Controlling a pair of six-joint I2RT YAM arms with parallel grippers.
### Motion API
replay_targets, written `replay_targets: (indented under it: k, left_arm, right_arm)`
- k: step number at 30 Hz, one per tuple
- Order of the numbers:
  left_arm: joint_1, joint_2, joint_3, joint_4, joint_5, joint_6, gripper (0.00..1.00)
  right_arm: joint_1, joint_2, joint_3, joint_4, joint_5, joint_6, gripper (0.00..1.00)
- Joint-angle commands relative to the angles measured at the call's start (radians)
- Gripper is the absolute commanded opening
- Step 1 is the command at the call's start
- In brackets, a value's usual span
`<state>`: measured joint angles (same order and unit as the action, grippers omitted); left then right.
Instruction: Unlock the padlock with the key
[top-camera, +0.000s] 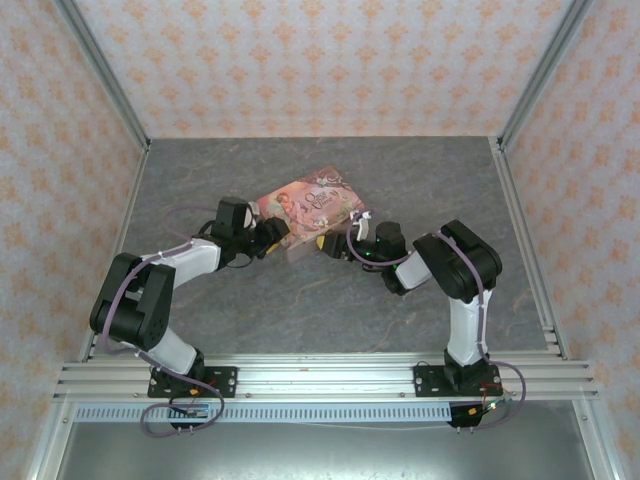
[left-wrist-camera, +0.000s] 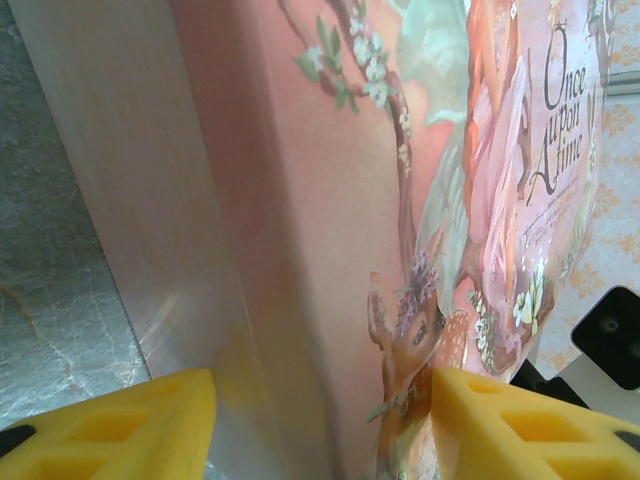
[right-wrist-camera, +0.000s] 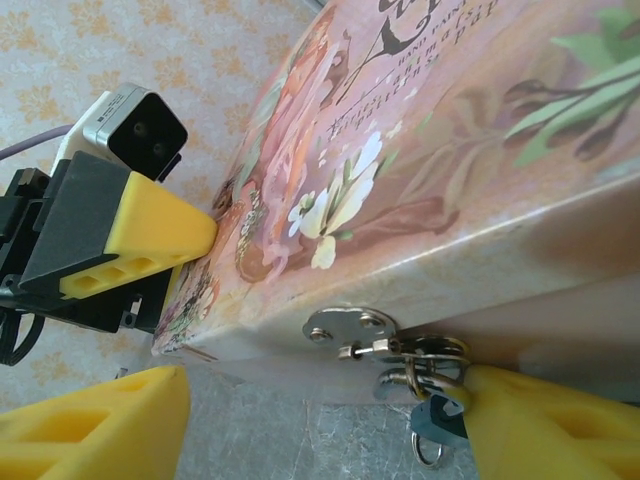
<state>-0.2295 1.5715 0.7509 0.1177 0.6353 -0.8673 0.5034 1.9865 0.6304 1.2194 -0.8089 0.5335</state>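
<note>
Your right hand (right-wrist-camera: 325, 400) is closing, still mostly open and gripping nothing. One of its fingers (right-wrist-camera: 540, 425) is lying just beside the padlock (right-wrist-camera: 433, 418); I cannot tell whether they are touching. The padlock is hanging with metal rings (right-wrist-camera: 430, 358) from the hasp (right-wrist-camera: 348, 325) on the side wall of the pink box (right-wrist-camera: 450, 180). Your left hand (left-wrist-camera: 322, 405) is closing on the box's corner, one finger on either face. The box is lying on the bench (top-camera: 300, 310) between your two arms.
</note>
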Motion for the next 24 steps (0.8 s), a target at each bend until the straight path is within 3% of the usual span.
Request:
replay_targets:
  k: [1, 15, 24]
  left_arm:
    - [-0.005, 0.021, -0.015, -0.080, -0.057, -0.008, 0.57]
    - [-0.005, 0.023, -0.012, -0.087, -0.063, -0.009, 0.57]
    - [-0.006, 0.022, -0.011, -0.091, -0.069, -0.007, 0.57]
  right_arm:
    - [0.004, -0.012, -0.019, 0.085, -0.033, -0.011, 0.69]
    - [0.004, -0.042, -0.047, 0.047, -0.029, -0.034, 0.41]
    - [-0.003, -0.048, -0.040, -0.017, 0.002, -0.039, 0.14]
